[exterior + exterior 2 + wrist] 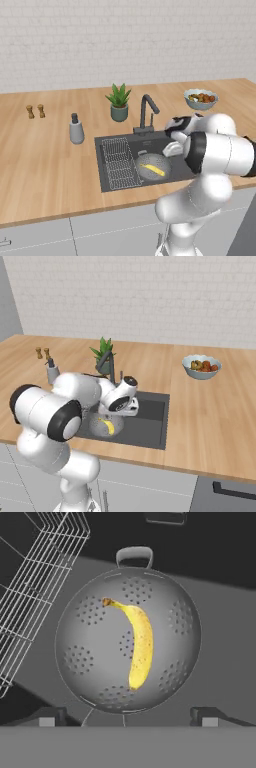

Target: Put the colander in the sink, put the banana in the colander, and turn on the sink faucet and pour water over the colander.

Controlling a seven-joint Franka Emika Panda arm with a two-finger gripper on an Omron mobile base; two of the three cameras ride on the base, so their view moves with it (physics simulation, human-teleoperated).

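A: What is the gripper (128, 718) doing?
B: Its jaws are wide open. They hold nothing.
A: Where is the banana (137, 643)?
B: It lies in the colander (80, 657), right under the gripper.
A: And the colander?
B: It sits in the sink (172, 136), beside the wire rack (35, 587). The sink faucet (146, 114) stands behind it.

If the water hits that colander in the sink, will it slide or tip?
The colander looks like thin perforated metal, probably light, so it may skid on the smooth sink floor. Its rounded bowl could rock. The banana lying loose inside may roll.
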